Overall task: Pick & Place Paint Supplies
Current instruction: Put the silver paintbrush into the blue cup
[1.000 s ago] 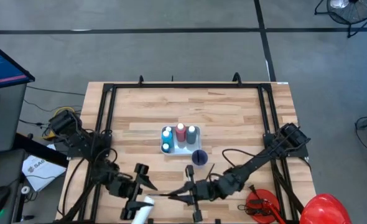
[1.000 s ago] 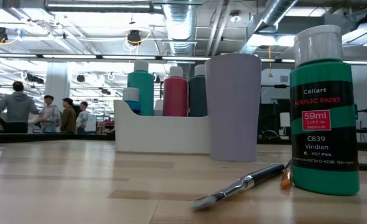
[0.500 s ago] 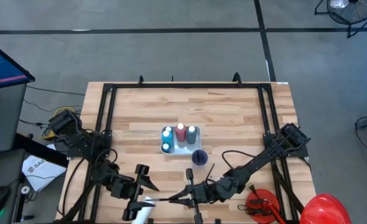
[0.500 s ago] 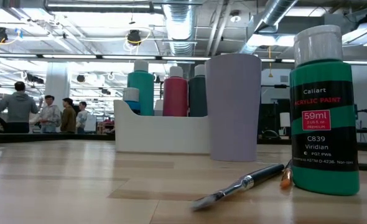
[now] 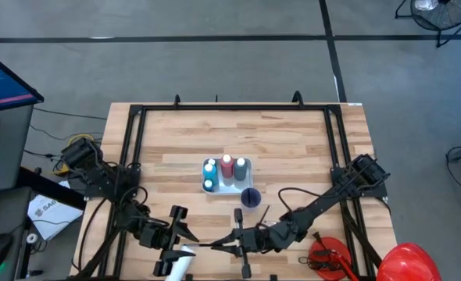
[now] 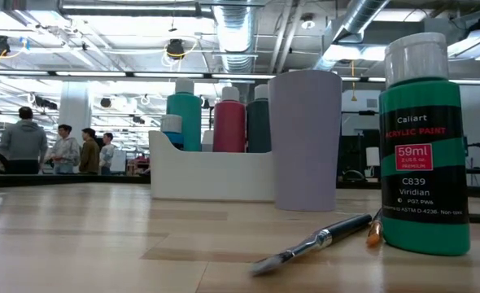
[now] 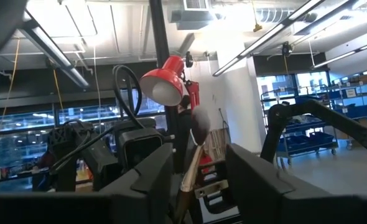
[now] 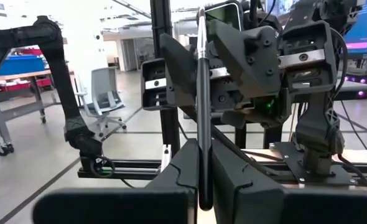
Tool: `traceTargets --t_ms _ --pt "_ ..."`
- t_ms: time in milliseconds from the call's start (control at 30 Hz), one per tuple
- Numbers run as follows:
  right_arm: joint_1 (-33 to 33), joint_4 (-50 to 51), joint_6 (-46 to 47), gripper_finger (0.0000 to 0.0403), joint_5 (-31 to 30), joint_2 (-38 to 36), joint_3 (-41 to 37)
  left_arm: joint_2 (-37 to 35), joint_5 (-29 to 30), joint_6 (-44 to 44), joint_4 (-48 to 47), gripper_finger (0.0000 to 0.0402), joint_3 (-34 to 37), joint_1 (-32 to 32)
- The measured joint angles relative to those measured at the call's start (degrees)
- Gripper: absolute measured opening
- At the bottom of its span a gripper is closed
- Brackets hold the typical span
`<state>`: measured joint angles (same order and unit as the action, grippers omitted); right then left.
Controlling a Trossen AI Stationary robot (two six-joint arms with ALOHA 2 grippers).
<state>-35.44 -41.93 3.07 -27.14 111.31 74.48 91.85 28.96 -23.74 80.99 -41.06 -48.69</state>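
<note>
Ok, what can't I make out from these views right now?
High view: the brush between the left gripper and right gripper is too thin to trace.
High view: white object lies partly under the left arm; unidentifiable.
Low view: neither gripper shows; green bottle and cup block the table behind.
Low view: tray wall hides its bottles' lower halves.

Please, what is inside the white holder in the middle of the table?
The white holder has paint bottles standing in it: a teal one, a red one and a dark one, plus a smaller bottle. The holder's wall covers their lower parts.
</note>
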Motion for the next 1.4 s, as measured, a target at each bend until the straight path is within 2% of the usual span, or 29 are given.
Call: traceTargets --t_ms 100,267,300,633,767,967,1100,1200,1400 --pt "0.0 -0.02 -0.02 0.0009 -0.02 0.0 -0.01 0.0 -0.03 0.03 0.0 0.0109 0.0 0.28" --pt "-0.02 0.24 -0.02 0.0016 -0.04 0.0 0.0 0.0 0.16 0.11 -0.07 0.0022 0.0 0.31" --pt "-0.03 0.54 -0.01 0.002 -0.09 0.0 0.0 0.0 0.19 0.18 -0.16 0.0015 0.0 0.31" --pt "-0.04 3.3 -1.53 0.0055 0.03 0.0 0.02 0.0 2.57 4.42 -2.93 0.0007 0.0 0.77" --pt "-0.04 4.32 -1.5 0.006 0.04 0.0 0.02 -2.03 2.51 9.97 -11.29 0.0007 -0.11 2.48" --pt "0.46 10.79 4.17 0.0062 -0.02 -1.24 -0.02 -7.41 -1.98 21.07 -26.6 0.0007 -0.26 6.05" --pt "1.35 16.86 8.87 0.0062 0.41 -3.14 -0.09 -7.69 -1.53 22.24 -29.97 0.0007 -0.26 6.44" --pt "1.55 16.81 10.36 0.0062 0.68 -3.58 0.09 -7.12 -1.98 23.78 -30.58 0.0006 -0.24 7.62" --pt "1.82 17.09 11.7 0.0094 0.68 -3.39 0.02 -5.74 -6.94 27.32 -31.52 0.0006 -0.31 10.84"
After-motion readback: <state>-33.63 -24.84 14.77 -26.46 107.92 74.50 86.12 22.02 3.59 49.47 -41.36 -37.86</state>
